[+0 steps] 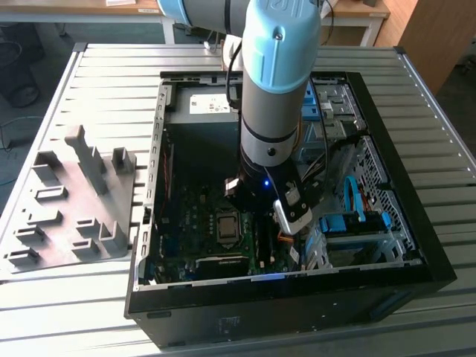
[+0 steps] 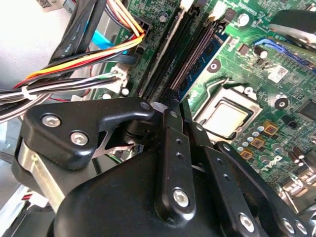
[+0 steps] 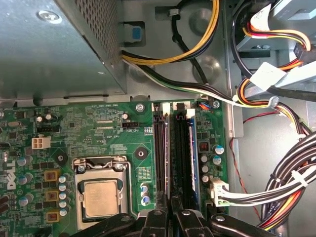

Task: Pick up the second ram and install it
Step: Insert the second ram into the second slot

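The end effector is down inside the open computer case on the table, its fingers at the second ram. The stick stands on edge in the black memory sockets, at 3 o'clock of the processor; the grey tray lies at 9 o'clock of the case.

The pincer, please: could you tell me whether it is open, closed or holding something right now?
Pincer: low over the motherboard's memory sockets; open, closed or holding cannot be told.
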You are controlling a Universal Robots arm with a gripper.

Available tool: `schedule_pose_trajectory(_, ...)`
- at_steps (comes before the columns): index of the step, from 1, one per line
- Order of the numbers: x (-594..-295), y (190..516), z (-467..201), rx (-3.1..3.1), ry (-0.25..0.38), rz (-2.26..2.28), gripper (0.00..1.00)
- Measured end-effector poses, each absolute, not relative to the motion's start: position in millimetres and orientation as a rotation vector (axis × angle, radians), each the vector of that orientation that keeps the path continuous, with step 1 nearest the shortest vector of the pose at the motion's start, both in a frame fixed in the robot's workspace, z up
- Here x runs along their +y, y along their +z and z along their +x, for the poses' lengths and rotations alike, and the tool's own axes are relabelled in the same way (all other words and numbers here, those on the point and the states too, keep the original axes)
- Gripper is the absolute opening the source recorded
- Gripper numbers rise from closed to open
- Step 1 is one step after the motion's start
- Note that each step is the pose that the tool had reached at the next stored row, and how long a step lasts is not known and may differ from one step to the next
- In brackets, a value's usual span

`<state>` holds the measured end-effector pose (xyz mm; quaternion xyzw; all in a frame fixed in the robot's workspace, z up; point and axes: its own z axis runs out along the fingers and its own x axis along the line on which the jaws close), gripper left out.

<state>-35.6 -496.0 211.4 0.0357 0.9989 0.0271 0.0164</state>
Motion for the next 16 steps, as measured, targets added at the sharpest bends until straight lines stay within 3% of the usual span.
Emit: schedule_pose_trajectory(16,-495.6,214.7,-33.5,3.107,0.071,0.086,0.14)
